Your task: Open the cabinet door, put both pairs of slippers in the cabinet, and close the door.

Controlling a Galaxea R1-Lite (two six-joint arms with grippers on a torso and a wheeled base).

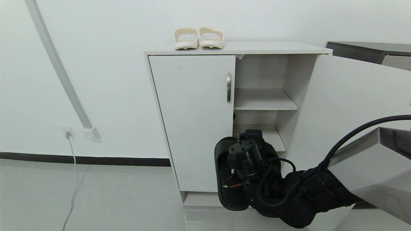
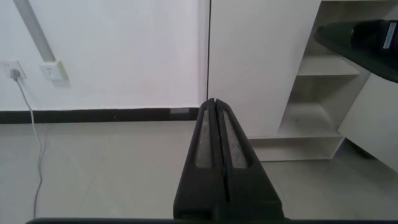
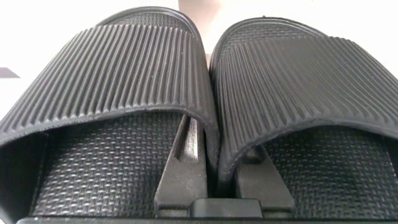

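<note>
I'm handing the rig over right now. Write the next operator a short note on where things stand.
The left gripper is shut and empty, clear of the cabinet.
The right gripper is shut on the black slippers, pinching both by their inner sides, low in front of the open compartment.
The cream slippers sit side by side on the cabinet top.
Done: the right door is open.
Left: set the black pair on a shelf, fetch the cream pair and put it in, close the door.
</note>
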